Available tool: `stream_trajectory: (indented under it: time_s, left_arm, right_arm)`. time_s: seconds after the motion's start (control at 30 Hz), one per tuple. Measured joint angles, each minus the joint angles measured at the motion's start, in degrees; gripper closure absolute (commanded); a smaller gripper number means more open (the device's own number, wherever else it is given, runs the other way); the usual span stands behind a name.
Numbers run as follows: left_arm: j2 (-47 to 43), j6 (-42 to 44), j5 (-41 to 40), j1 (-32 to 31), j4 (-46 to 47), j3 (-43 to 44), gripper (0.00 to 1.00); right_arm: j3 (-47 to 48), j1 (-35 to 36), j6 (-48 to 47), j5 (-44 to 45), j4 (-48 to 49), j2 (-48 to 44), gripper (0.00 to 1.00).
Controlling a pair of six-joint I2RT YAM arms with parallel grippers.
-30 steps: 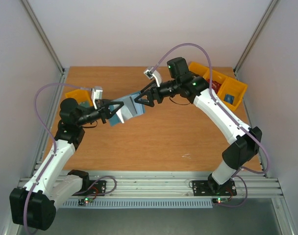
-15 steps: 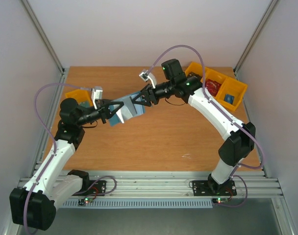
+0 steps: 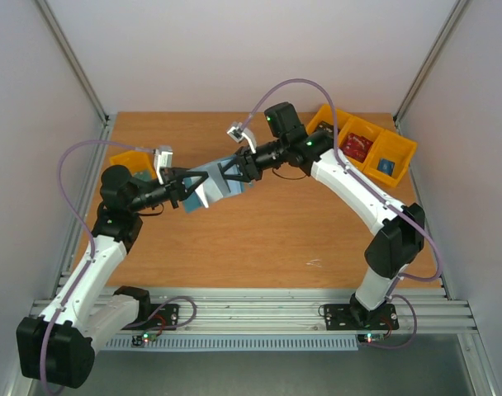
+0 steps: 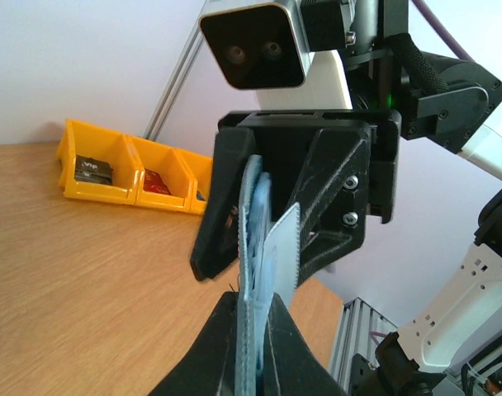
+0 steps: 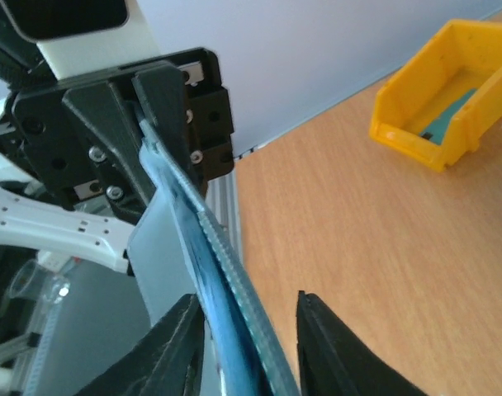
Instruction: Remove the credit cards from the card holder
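Presently the step in hand is the first extraction: no card is out of the holder yet.

Position: in the top view the holder [image 3: 218,190] is held in the air, clear of the table [image 3: 259,239], toward 10 o'clock from its centre. The left gripper [image 3: 191,186] has it from the holder's 8 o'clock side. The right gripper [image 3: 230,172] reaches in from 2 o'clock.

Jaws: the left pair is clamped on the near end of the holder, which stands edge-on in the left wrist view. The right pair is apart and straddles the far end. The right wrist view shows one finger [image 5: 182,342] against the blue edge and a plain gap before the other.

Contents: a pale bluish-grey sheet [image 4: 281,252] lies beside the blue cover between the right fingers. I take it for a card, though lining cannot be ruled out. No red card is visible.

Surroundings: yellow bins [image 3: 368,147] sit at 2 o'clock on the table and another bin [image 3: 121,159] at 9 o'clock, both well apart from the holder.

Next move, in my judgement: the right jaws should pinch the card alone, not the cover with it. The pull should then run along the slot, toward 2 o'clock, with the left grip firm. A pinch on cover and card together would only tug the holder against the left gripper.
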Motion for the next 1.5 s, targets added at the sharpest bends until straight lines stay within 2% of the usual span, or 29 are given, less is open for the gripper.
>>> stream_trajectory:
  time_s: [0.1,0.13,0.17,0.2,0.23,0.27,0.3,0.4,0.5,0.63,0.73,0.83,0.97,1.2,1.33,1.5]
  left_arm:
    - [0.0,0.0,-0.1,0.0,-0.3,0.0,1.00]
    - [0.0,0.0,-0.2,0.1,-0.4,-0.1,1.00]
    - [0.0,0.1,-0.4,0.2,-0.4,-0.1,0.95]
    - [0.0,0.1,-0.5,0.2,-0.5,-0.1,0.80]
    - [-0.1,0.1,-0.7,0.2,-0.6,-0.1,0.61]
    - [-0.2,0.4,-1.4,0.2,-1.0,-0.1,0.50]
    - [-0.5,0.9,-3.1,0.1,-2.3,-0.1,0.46]
    - [-1.8,3.2,-10.0,-0.1,-6.7,-0.1,0.46]
    - [-2.3,7.5,-19.5,-0.1,-12.4,-0.1,0.46]
    - [-2.3,12.1,-27.2,0.1,-18.2,-0.1,0.48]
    - [-2.4,13.9,-28.5,0.1,-20.0,-0.2,0.54]
    - [-2.7,14.6,-26.8,0.1,-20.0,-0.7,0.60]
    - [-2.8,13.9,-20.0,-0.8,-16.3,-1.8,0.60]
    - [-1.7,15.7,-8.0,-9.4,-10.8,-1.7,0.60]
    - [0.8,15.3,-9.0,-12.4,-8.4,-1.7,0.60]
    - [1.9,13.6,-16.7,-12.9,-7.6,-2.0,0.59]
  right_arm:
    - [0.1,0.8,-0.9,-1.2,-0.3,0.4,0.98]
    - [0.1,0.9,-1.1,-1.8,-0.4,0.4,0.99]
    - [0.1,0.9,-1.4,-2.4,-0.5,0.4,0.99]
    - [0.2,0.9,-1.6,-2.4,-0.6,0.3,0.99]
    - [0.2,0.9,-1.8,-2.3,-0.6,0.3,0.99]
    - [0.1,0.9,-2.0,-1.9,-0.7,0.2,0.99]
    - [0.1,0.9,-2.0,-0.5,-0.9,0.1,0.99]
    - [0.2,0.9,-1.9,7.1,-3.0,0.1,0.99]
    - [3.4,0.9,-1.0,25.7,-9.8,1.9,0.99]
    - [10.8,0.8,0.7,52.6,-19.4,8.5,0.99]
    - [10.0,0.6,1.6,62.9,-24.0,10.6,0.99]
    - [9.6,0.9,2.5,65.7,-26.9,10.8,0.99]
    - [10.4,1.8,4.9,64.0,-27.1,10.5,0.99]
    - [20.3,6.8,6.5,64.6,-29.3,13.3,0.99]
    - [22.7,8.9,7.3,60.2,-29.4,14.3,0.99]
    - [25.5,9.9,7.6,55.0,-29.4,14.9,0.99]
